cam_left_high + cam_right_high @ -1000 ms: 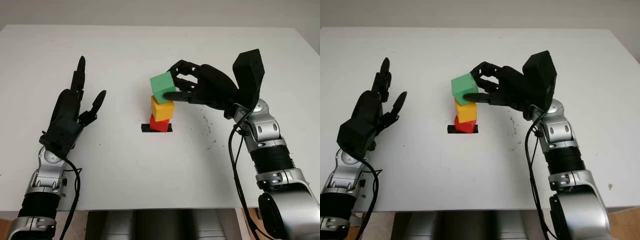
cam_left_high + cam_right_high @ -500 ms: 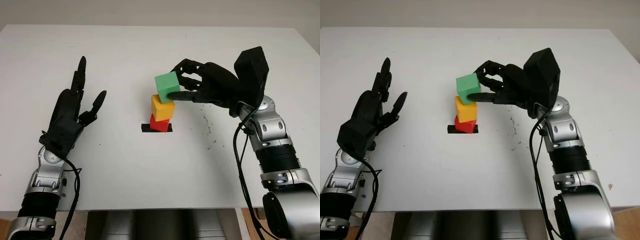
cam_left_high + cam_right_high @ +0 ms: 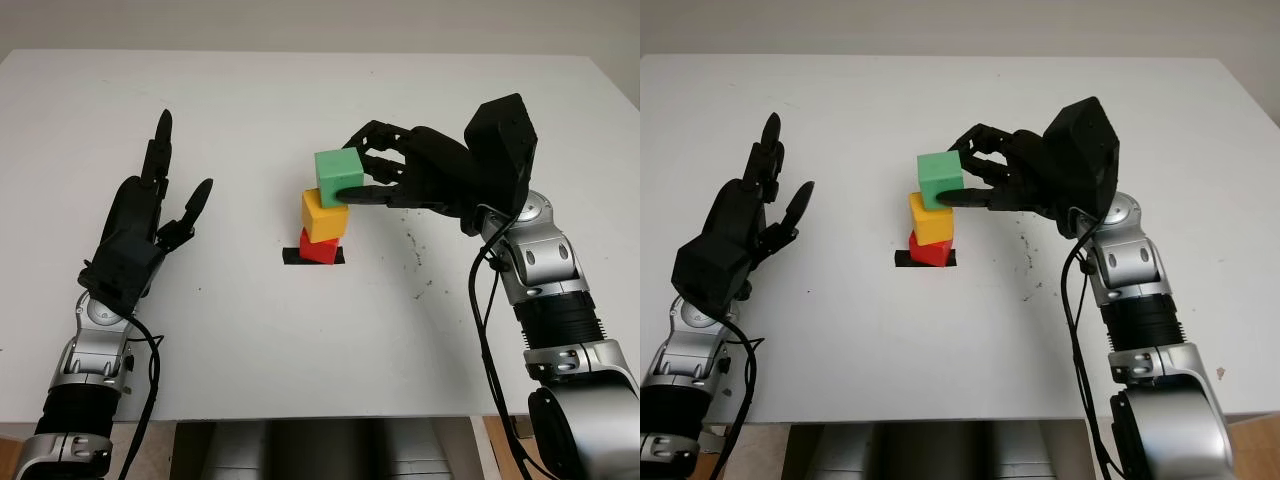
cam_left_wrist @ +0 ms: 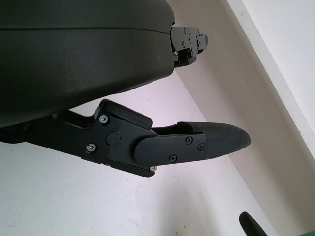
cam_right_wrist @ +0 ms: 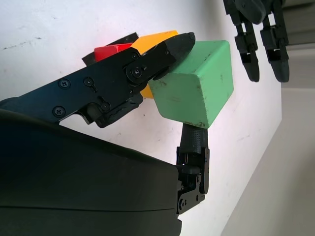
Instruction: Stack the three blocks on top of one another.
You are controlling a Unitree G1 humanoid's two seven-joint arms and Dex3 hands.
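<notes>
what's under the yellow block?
A red block sits under the yellow block, on a black marker strip on the table. Most of its top is covered. The right robot hand holds the green block above.

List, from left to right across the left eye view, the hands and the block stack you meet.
left hand → stack of red block, yellow block and green block → right hand, gripping the green block.
</notes>
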